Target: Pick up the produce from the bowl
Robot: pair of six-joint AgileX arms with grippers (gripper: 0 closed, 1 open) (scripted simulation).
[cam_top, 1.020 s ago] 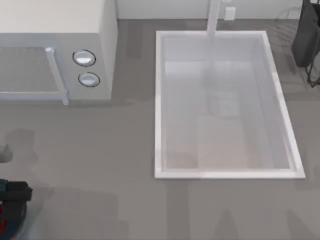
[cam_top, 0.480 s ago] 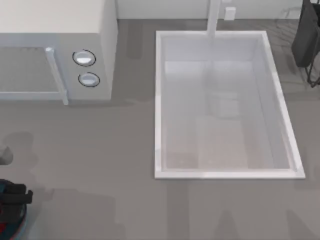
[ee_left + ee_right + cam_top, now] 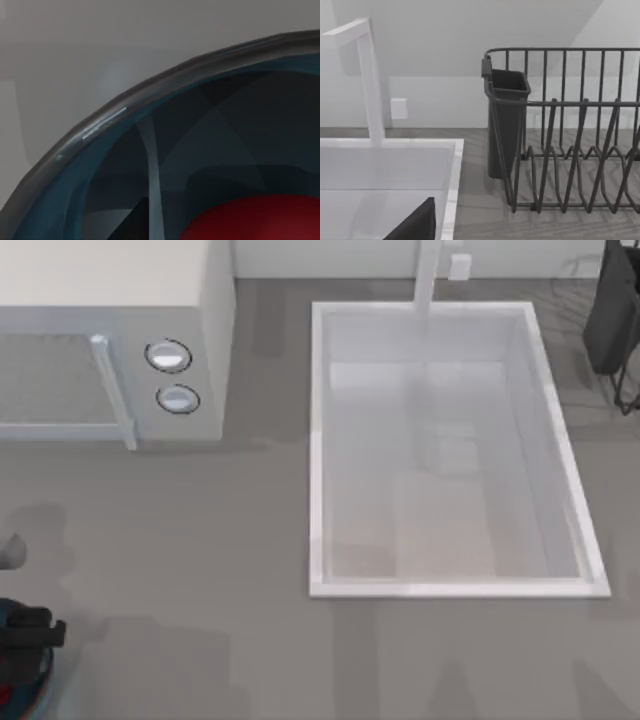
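Note:
The blue bowl (image 3: 36, 692) sits at the table's front left corner, cut off by the top view's edge. My left gripper (image 3: 28, 628) hovers over the bowl's far side, a dark block above it. A sliver of the red produce (image 3: 4, 668) shows just beneath it inside the bowl. The left wrist view is very close in: the bowl's dark teal rim (image 3: 100, 125) arcs across, and the glossy red produce (image 3: 260, 220) lies low inside. A dark wedge (image 3: 415, 225) in the right wrist view belongs to my right gripper, which is parked out of the top view, in front of the sink and rack.
A white microwave (image 3: 110, 340) stands at the back left. A white sink basin (image 3: 318, 440) with a faucet (image 3: 428, 275) fills the middle right. A dark wire dish rack (image 3: 565, 135) with a cutlery cup (image 3: 506, 120) stands at the far right.
My left gripper has shifted slightly toward the table's front edge over the bowl, and less of the red produce shows beneath it. Nothing else moved.

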